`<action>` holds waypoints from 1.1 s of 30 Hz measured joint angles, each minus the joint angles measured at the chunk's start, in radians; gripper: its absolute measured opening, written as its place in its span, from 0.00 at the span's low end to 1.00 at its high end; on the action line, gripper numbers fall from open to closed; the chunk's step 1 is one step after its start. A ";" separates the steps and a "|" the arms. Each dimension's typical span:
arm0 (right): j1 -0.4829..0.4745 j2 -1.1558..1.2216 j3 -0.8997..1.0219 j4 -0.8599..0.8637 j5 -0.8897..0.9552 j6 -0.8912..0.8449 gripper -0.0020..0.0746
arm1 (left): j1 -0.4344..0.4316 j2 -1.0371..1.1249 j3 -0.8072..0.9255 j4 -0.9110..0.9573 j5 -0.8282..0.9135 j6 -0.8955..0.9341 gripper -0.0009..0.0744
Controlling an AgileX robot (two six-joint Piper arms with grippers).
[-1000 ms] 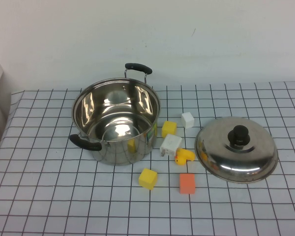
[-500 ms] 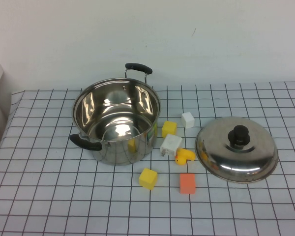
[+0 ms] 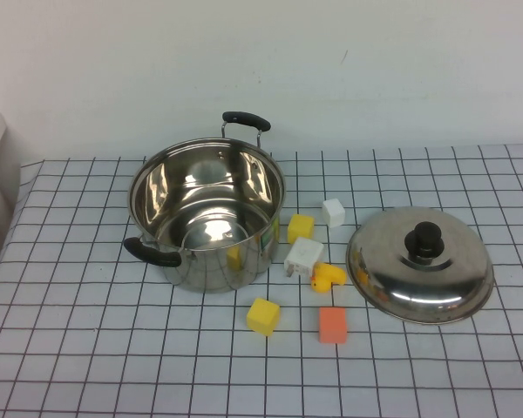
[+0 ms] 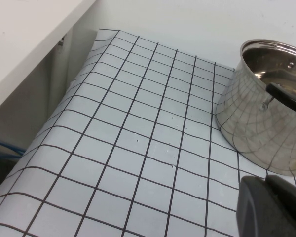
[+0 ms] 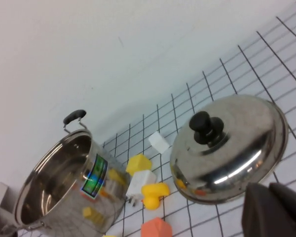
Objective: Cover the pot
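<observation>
An open stainless-steel pot [image 3: 207, 216] stands uncovered on the gridded tablecloth [image 3: 87, 348], left of centre in the high view, one black loop handle toward the wall and the other toward the robot. Its domed lid [image 3: 419, 264], topped by a black knob [image 3: 424, 239], rests flat on the cloth well to the pot's right, untouched. Between the two lies a scatter of small blocks: a white cube [image 3: 332, 212], a yellow block [image 3: 300, 227], a white plug-like piece [image 3: 302, 256], a yellow duck-shaped toy [image 3: 328, 277], an orange block [image 3: 332, 325] and another yellow cube [image 3: 262, 316]. Neither arm appears in the high view. The left gripper [image 4: 271, 207] shows only as a dark edge in its own wrist camera, off to the pot's left; the right gripper [image 5: 274, 212] shows likewise, hanging near the lid. Both are closed, though neither appears to hold anything. The job, by this evidence, has not begun: the lid must yet be grasped, probably at the knob by the nearer right arm, carried over the blocks and set on the rim.
</observation>
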 joint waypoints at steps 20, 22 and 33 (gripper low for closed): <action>0.038 0.559 -0.451 0.100 0.024 -0.751 0.03 | 0.000 0.000 0.000 0.000 0.000 0.000 0.01; 0.094 0.607 -0.468 -0.126 -0.086 -0.484 0.07 | 0.000 0.000 0.000 0.000 0.000 0.000 0.01; 0.400 1.017 -0.419 -0.526 -0.861 -0.069 0.62 | 0.000 0.000 0.000 0.000 0.000 0.000 0.01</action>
